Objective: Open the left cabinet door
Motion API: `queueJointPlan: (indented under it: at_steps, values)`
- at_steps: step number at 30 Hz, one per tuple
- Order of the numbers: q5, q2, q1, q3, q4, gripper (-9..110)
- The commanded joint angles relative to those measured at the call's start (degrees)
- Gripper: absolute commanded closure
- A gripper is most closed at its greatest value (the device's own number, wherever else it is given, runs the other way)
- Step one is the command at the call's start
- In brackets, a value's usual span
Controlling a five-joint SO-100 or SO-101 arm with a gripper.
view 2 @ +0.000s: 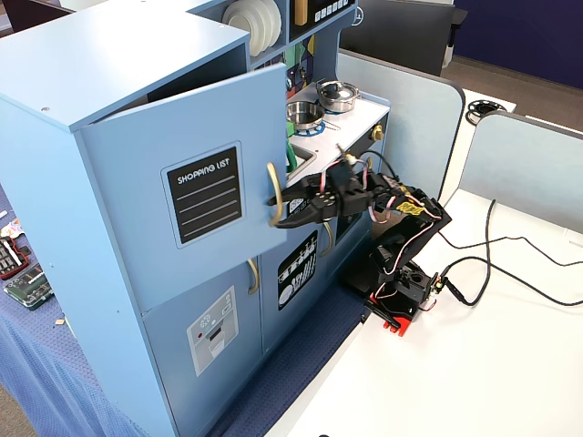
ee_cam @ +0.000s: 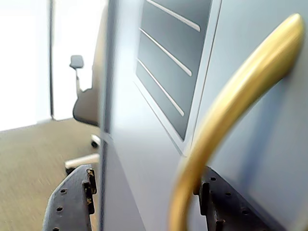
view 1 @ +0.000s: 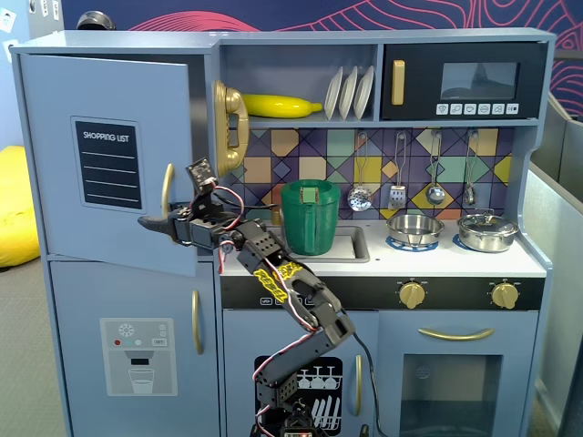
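The left cabinet door [view 1: 55, 164] is blue-grey with a black "SHOPPING LIST" panel [view 1: 107, 164] and stands partly swung open, as both fixed views show [view 2: 137, 228]. Its curved gold handle [view 1: 167, 189] runs vertically near the free edge and fills the wrist view [ee_cam: 231, 101]. My gripper [view 1: 150, 223] reaches the door's free edge by the handle [view 2: 271, 187]. In the wrist view the gripper [ee_cam: 147, 178] is open. One finger [ee_cam: 72, 202] lies in front of the handle and the other finger [ee_cam: 226, 207] sits behind the handle. The handle lies between them.
Below is the door with the dispenser graphic [view 1: 137, 355]. A gold toy phone [view 1: 230, 127] hangs right of the opening, and a green pot [view 1: 310, 217] stands in the sink behind my arm. My arm's base [view 2: 401, 291] stands on a white table with cables [view 2: 510, 264].
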Motion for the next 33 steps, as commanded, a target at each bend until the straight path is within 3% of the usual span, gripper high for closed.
queueJointPlan:
  at_steps: [1,6,14,22,33]
  values:
    - [1.6,5.3,-4.7,0.1,2.2,84]
    - [1.9,10.3,-5.4,1.8,6.9,84]
    - [6.2,21.9,4.5,7.4,14.9,88]
    - [9.8,14.9,16.6,3.0,16.3,101]
    - [3.1,3.6,4.8,0.8,5.1,101]
